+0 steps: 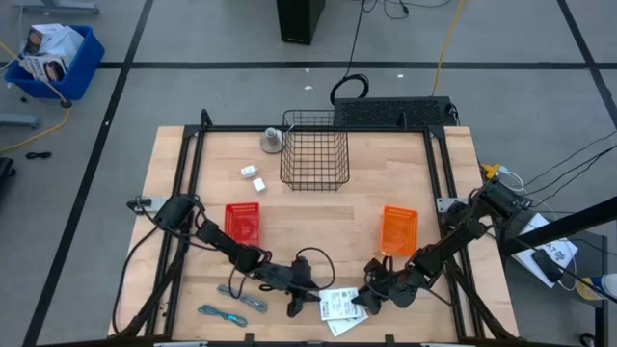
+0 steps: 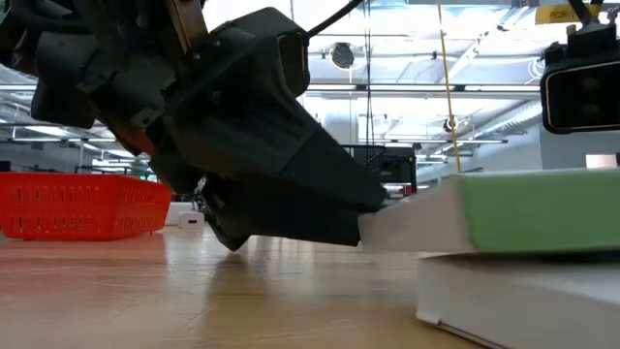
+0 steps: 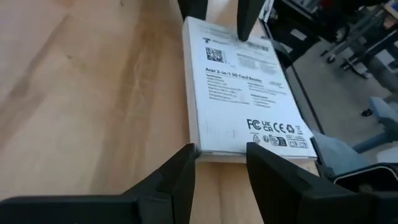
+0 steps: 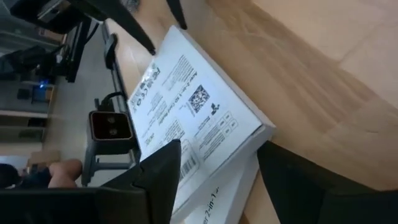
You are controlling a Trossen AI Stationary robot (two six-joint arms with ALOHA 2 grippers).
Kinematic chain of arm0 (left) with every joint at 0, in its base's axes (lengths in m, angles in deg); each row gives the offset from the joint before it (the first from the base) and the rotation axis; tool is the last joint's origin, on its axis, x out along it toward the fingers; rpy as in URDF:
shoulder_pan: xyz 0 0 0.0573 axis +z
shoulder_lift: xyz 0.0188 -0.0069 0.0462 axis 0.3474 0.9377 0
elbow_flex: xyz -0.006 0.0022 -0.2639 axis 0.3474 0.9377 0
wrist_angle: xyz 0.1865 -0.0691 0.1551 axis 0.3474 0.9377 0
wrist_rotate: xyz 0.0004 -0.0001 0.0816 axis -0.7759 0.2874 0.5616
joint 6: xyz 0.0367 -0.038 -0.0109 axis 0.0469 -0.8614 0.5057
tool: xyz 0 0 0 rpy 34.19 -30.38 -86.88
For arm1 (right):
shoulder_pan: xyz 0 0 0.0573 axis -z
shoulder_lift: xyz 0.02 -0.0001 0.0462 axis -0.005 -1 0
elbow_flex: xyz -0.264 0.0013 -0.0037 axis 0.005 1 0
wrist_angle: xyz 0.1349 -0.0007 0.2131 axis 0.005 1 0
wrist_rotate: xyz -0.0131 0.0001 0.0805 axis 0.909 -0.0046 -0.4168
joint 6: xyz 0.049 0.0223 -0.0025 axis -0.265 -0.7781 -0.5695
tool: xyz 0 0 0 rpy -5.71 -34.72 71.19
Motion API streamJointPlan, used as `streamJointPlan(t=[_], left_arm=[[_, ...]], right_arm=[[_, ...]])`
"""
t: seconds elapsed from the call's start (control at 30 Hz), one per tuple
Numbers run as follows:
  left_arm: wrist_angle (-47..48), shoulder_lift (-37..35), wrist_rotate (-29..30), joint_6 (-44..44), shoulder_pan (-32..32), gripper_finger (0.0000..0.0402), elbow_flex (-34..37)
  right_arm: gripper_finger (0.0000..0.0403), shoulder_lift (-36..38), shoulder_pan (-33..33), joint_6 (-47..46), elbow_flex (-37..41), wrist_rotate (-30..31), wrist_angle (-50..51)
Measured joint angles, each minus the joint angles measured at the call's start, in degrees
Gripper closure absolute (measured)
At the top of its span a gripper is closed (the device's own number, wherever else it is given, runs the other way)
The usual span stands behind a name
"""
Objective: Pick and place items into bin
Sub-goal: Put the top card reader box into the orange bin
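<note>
Two flat white printed packets [image 1: 337, 308] lie stacked near the table's near edge, the upper one [image 3: 242, 93] on the lower one [image 2: 523, 291]. My left gripper [image 3: 221, 155] is open, level at the upper packet's short end on its left. My right gripper [image 4: 219, 146] is open on the packets' right, its fingers standing on either side of the upper packet's corner [image 4: 264, 127]. A grey strip [image 1: 246, 300] and a teal-blue cord [image 1: 220, 313] lie flat left of the packets. Two tiny white blocks [image 1: 253, 174] sit left of the wire bin [image 1: 314, 149]. My left gripper's fingertip [image 2: 349, 223] meets the upper packet's short end [image 2: 378, 228], coming level from the table's left. Nothing is between its fingers. The packet rests on the lower packet. My right gripper: I cannot tell whether its fingers touch the packet's corner.
A red basket [image 1: 243, 222] and an orange basket [image 1: 398, 229] stand mid-table. A metal cup [image 1: 273, 142] sits left of the wire bin at the far side. Bare wood lies between the baskets.
</note>
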Motion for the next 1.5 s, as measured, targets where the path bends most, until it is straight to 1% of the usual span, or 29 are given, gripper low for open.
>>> streamJointPlan(t=[0.13,0.47,0.53,0.7,0.8,0.93,1.07,1.27,1.5], left_arm=[[3.9,0.0,1.3,0.2,0.0,0.0254,-1.5],[3.8,-0.2,1.4,0.8,-0.1,0.0254,-2.2],[3.8,-0.2,1.2,0.8,-0.1,0.0254,-2.3],[2.1,-0.2,-0.2,2.4,-0.1,0.0254,-2.3],[-0.3,-0.2,-0.9,3.3,0.1,0.0254,-2.3],[-2.1,-0.3,-0.3,3.8,0.4,0.0254,-2.3],[-2.0,-0.3,-0.6,3.6,0.6,0.0254,-2.3],[-2.3,-0.3,-1.0,5.1,0.6,0.0254,-2.3],[-2.6,-0.3,-1.9,5.3,0.6,0.0254,-2.3]], right_arm=[[0.0219,-0.1,0.5,1.3,0.0,-0.9,-1.8],[0.0322,0.0,0.5,1.7,0.0,-0.2,-1.6],[0.0335,0.0,0.7,1.9,0.0,-0.1,-2.0],[0.0338,0.1,1.0,4.7,0.1,-0.2,-4.1],[0.0345,1.7,1.0,6.6,0.0,0.0,-3.8],[0.0345,5.3,1.0,9.8,0.3,2.8,-2.2],[0.0351,10.7,0.1,12.6,0.2,6.7,4.7],[0.0353,19.8,-2.1,14.3,0.2,15.1,17.8],[0.0353,28.2,-3.7,18.6,0.2,20.7,25.3]])
